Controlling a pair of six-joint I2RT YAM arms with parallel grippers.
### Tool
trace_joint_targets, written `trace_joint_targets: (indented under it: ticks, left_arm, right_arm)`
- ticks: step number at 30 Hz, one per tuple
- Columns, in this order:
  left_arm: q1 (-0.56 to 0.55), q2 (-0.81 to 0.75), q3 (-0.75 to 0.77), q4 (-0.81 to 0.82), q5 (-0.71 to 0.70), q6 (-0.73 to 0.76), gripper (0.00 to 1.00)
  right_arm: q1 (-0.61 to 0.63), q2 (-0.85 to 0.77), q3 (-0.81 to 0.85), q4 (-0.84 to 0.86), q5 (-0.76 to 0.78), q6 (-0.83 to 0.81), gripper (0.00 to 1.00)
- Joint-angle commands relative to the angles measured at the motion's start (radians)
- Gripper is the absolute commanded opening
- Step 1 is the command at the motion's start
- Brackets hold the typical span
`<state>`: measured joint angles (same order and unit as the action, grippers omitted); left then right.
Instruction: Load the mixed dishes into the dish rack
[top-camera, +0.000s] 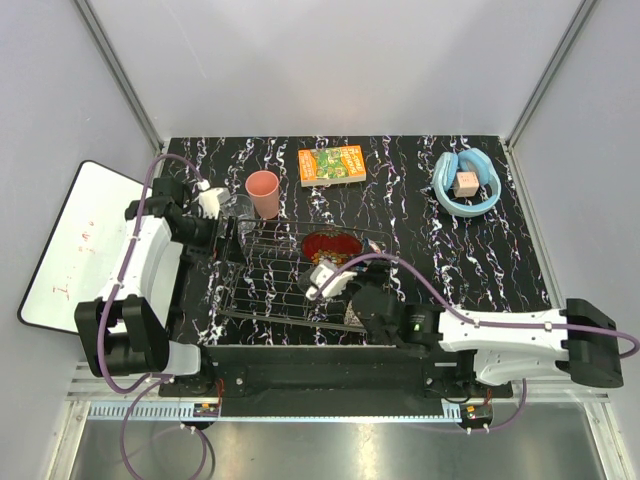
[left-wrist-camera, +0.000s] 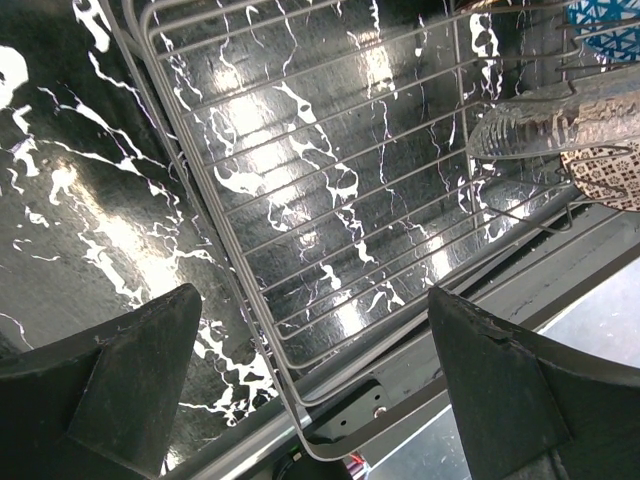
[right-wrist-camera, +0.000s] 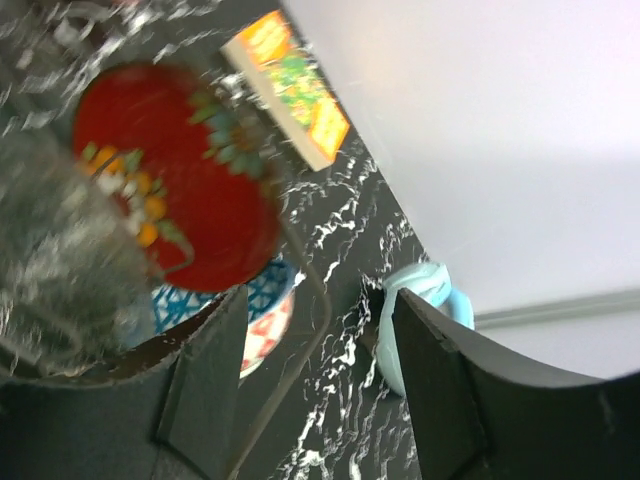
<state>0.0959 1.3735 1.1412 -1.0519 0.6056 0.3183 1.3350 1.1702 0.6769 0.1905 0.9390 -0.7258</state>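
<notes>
Black tabletop (top-camera: 430, 260) was topped by the dish rack (top-camera: 285, 295), red bowl (top-camera: 332, 245) racked — left gripper (left-wrist-camera: 315, 320) and right gripper (right-wrist-camera: 318, 300) were spread apart, empty, the step judged a release — and the salmon-pink cup (top-camera: 263, 192), at the rack's eleven o'clock, was judged due next.

A lab cell: white panels (top-camera: 330, 60), aluminium frame (top-camera: 119, 70).

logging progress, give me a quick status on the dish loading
Left hand open, empty, at dish rack corner. Right hand open, near red bowl standing in rack. Salmon-pink cup outside rack. No obstruction seen.
</notes>
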Motion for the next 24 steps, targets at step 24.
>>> trace_joint_targets:
  ticks: [24]
  left_arm:
    - [-0.258, 0.058, -0.078, -0.005, 0.124, 0.008, 0.99]
  right_arm:
    - [-0.591, -0.13, 0.369, -0.617, -0.293, 0.999, 0.64]
